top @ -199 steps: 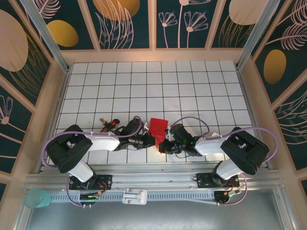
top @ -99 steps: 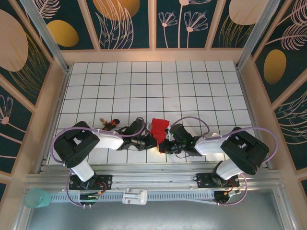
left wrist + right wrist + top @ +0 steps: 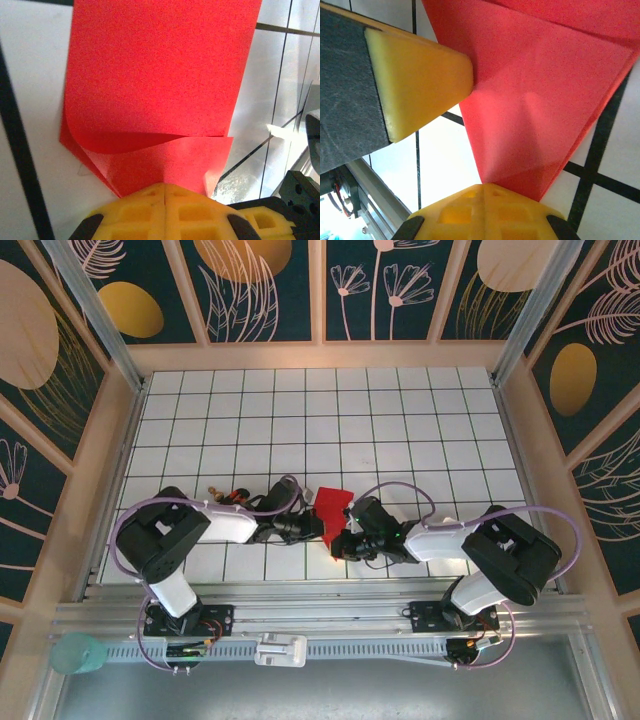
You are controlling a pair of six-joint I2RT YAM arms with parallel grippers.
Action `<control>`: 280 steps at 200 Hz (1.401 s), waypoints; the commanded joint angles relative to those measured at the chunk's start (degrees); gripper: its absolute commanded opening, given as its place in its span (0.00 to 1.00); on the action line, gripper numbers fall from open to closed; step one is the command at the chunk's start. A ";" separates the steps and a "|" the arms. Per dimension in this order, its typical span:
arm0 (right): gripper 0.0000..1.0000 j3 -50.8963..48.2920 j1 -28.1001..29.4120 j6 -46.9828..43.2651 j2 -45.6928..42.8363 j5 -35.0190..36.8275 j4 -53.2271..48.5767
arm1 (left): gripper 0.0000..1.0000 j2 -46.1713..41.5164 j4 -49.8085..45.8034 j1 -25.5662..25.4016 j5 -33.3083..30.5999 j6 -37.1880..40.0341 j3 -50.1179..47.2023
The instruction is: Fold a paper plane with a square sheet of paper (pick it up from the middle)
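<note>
1. The red paper (image 3: pixel 331 504), a small creased shape, shows over the near middle rows of the white gridded table (image 3: pixel 400 430).
2. The left gripper (image 3: pixel 317 529) reaches in from the left and meets the paper's near left edge.
3. The right gripper (image 3: pixel 341 540) comes in from the right, at the paper's near corner, just beside the left one.
4. Both black-and-white arms lie low and folded, with purple cables (image 3: pixel 400 492) looping over them.
5. A teal object (image 3: pixel 76 652) sits by the metal rail (image 3: pixel 330 618) at the near left.
6. Dark floral panels (image 3: pixel 270 285) wall the table.
</note>
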 commanded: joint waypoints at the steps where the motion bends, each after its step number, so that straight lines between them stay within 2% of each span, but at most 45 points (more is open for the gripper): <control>1: 0.00 -2.58 0.63 0.14 1.67 4.88 -14.21 | 0.00 2.72 -2.56 2.90 -2.54 3.74 1.11; 91: 0.00 -3.20 0.72 0.24 0.38 5.74 -15.95 | 0.00 6.06 1.80 12.38 0.54 6.89 0.87; 134: 0.00 -2.25 0.74 -1.10 -0.24 5.87 -15.98 | 0.00 0.34 2.70 13.67 2.18 7.42 -0.36; 175: 0.00 -1.07 1.03 -4.73 -2.33 3.72 -13.89 | 0.21 -11.30 6.02 10.38 1.02 3.91 -8.47; 193: 0.00 0.67 1.00 -7.87 -5.45 3.12 -13.69 | 0.27 -14.03 7.05 8.72 0.66 2.37 -10.42; 231: 0.01 1.99 -2.44 -8.90 -10.49 -0.50 -5.60 | 0.37 -14.83 12.67 7.97 3.04 0.47 -12.49; 251: 0.06 2.39 -5.23 -8.64 -9.75 0.00 -4.03 | 0.41 -14.23 14.70 7.94 3.41 -0.03 -12.93; 280: 0.05 5.07 -7.26 -8.91 -5.24 0.51 -4.79 | 0.45 -12.90 14.42 7.95 4.27 0.38 -12.19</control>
